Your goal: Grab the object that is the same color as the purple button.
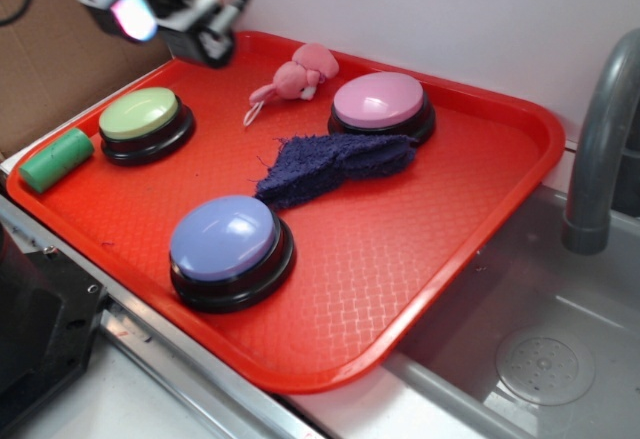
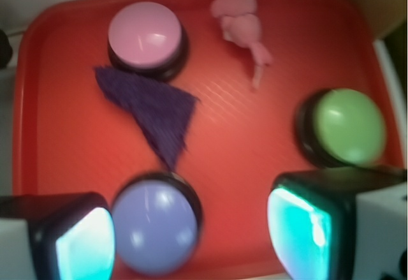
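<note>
- Far left in the exterior view there's a green cylinder [image 1: 56,159] sitting on the red tray [image 1: 470,249], next to the green button [image 1: 146,124].
- Up above that corner hangs the end effector [image 1: 150,4], well clear of everything. Wrist view shows its fingers [image 2: 76,238] spread wide with nothing between them.
- Purple button [image 1: 230,249] is at the front of the tray, and the matching dark purple rag [image 1: 335,164] lies flat right behind it, stretching toward the pink button [image 1: 382,106] and touching its base.
- Pink plush toy [image 1: 295,77] is at the back, not the target.
- So I'd say we're at the approach step, nothing grabbed yet. Next move: swing over the rag's middle, drop straight down between the two buttons, then pinch.
</note>
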### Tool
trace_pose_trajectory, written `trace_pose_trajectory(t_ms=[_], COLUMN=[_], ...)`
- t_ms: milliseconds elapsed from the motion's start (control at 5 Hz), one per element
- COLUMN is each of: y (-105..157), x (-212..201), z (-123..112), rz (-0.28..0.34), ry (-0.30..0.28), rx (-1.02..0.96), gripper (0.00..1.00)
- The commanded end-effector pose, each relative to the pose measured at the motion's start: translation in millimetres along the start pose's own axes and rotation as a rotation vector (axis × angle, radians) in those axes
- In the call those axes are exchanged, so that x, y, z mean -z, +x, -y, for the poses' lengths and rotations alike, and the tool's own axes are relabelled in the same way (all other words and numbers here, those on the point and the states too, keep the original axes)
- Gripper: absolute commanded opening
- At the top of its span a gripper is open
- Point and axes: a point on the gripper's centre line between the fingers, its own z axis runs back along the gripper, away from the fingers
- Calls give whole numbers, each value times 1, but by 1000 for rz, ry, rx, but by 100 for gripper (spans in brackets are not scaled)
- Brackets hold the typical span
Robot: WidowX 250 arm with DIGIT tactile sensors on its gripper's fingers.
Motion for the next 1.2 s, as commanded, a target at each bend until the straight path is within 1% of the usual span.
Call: trace_pose_trajectory(t_ms=[0, 200, 400, 600, 800, 1000], y=[26, 28, 28, 24, 21, 22], x=[72, 99, 121, 124, 125, 123], z=[11, 15, 18, 14, 12, 11], rz=[6, -47, -81, -84, -80, -83], ry=[-13, -40, -52, 15, -4, 4], rx=[-66, -75, -82, -115, -160, -149], gripper=[100, 100, 100, 100, 0, 0])
